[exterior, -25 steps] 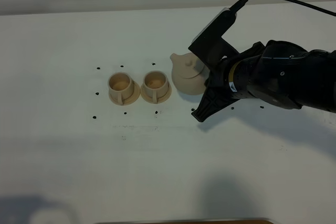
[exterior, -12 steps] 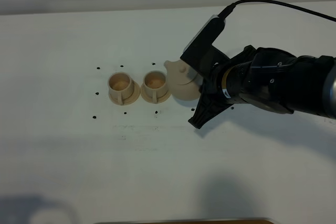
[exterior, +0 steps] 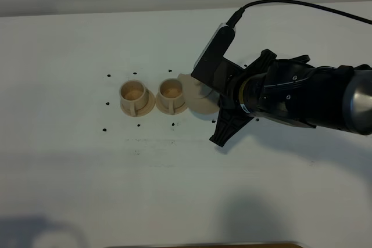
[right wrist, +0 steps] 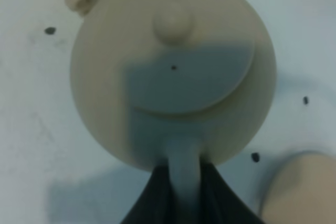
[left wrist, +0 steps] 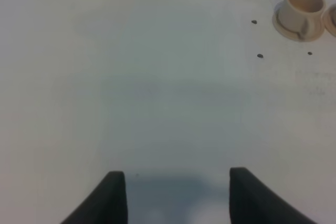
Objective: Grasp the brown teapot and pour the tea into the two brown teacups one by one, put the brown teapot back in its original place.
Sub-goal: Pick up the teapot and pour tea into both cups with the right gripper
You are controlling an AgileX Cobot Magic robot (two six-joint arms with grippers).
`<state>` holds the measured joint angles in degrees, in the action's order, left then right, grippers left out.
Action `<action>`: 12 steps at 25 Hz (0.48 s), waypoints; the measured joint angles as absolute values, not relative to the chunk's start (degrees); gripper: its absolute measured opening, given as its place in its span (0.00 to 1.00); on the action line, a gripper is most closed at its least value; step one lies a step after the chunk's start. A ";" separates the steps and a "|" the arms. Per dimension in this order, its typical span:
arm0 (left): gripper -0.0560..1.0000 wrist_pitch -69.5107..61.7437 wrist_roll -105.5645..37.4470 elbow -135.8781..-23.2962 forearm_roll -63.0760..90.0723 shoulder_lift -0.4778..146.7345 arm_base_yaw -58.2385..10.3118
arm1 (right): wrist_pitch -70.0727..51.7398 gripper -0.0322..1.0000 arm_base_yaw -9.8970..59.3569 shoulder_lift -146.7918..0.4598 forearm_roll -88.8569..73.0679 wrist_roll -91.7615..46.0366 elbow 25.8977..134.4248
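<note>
A: What hangs over the white surface [exterior: 70,161]?
B: The teapot [exterior: 195,98], just beside the near cup [exterior: 171,90]. The right claw [right wrist: 184,179] is clamped on its thin handle [right wrist: 184,158].
A: What could go wrong?
B: It could swing and knock that cup, or tea could miss it. The lid [right wrist: 194,61] could slide off.
A: And the left claw [left wrist: 178,195]?
B: Apart, holding nothing.
</note>
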<state>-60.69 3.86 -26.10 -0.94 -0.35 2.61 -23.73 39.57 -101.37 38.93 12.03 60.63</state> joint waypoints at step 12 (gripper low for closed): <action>0.53 -60.69 3.86 -26.10 -0.94 -0.35 2.61 | -25.17 0.11 39.70 -103.08 43.76 12.03 61.23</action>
